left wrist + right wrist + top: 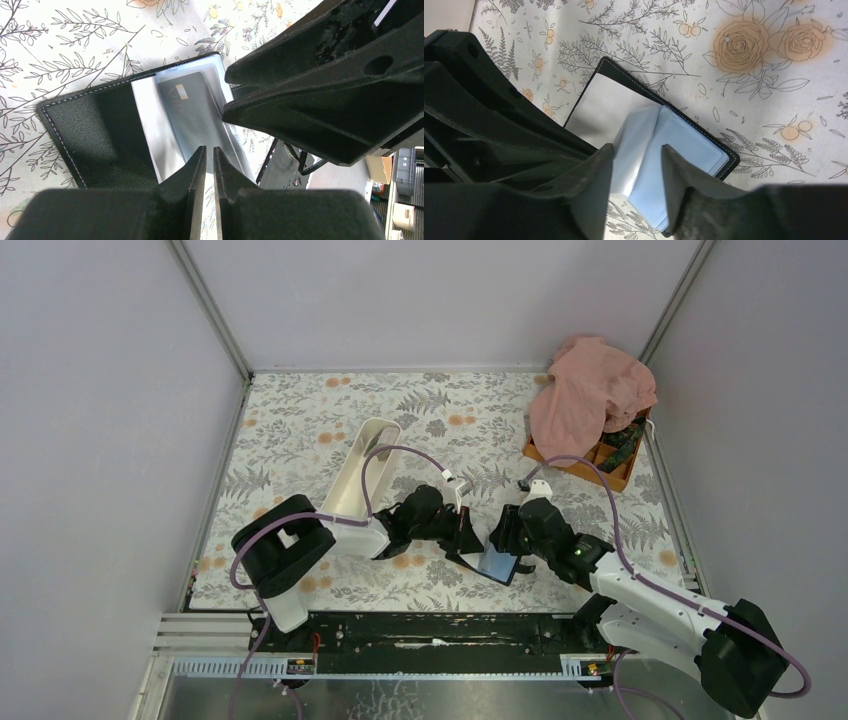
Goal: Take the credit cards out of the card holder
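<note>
From above, the holder [497, 565] lies open near the table's front edge, between the left gripper [465, 540] and the right gripper [503, 537]. At the left wrist, the jaws stand a slit apart; whether they pinch anything I cannot tell. The dark card [192, 112] runs lengthwise toward them. At the right wrist, wide jaws straddle the sleeve [684, 150], so the right is better placed to pull.
</note>
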You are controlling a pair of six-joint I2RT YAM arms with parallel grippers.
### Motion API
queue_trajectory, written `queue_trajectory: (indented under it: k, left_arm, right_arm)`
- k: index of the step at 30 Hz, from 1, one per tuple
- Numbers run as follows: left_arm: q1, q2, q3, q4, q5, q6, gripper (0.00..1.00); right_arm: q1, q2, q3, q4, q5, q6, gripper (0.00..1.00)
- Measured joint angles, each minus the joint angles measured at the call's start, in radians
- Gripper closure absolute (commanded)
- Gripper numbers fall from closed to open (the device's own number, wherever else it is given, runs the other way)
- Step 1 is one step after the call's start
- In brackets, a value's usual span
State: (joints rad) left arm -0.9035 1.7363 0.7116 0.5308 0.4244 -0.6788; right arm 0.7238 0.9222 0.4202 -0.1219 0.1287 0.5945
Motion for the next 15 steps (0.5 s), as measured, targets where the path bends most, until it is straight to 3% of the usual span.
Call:
queue_trajectory:
  k: [3,5,15]
  left_arm:
    - [0.000,0.000,0.000,0.000,0.000,0.000,0.84]
    - [0.000,0.000,0.000,0.000,0.000,0.000,0.84]
    - [0.000,0.000,0.000,0.001,0.001,0.000,0.84]
  right_arm:
    - [0.000,0.000,-0.006,0.000,-0.005,0.010,0.82]
    - [0.000,-0.004,-0.007,0.000,-0.010,0.016,0.89]
    - [0.000,-0.086,-0.050,-0.068,-0.006,0.032,1.00]
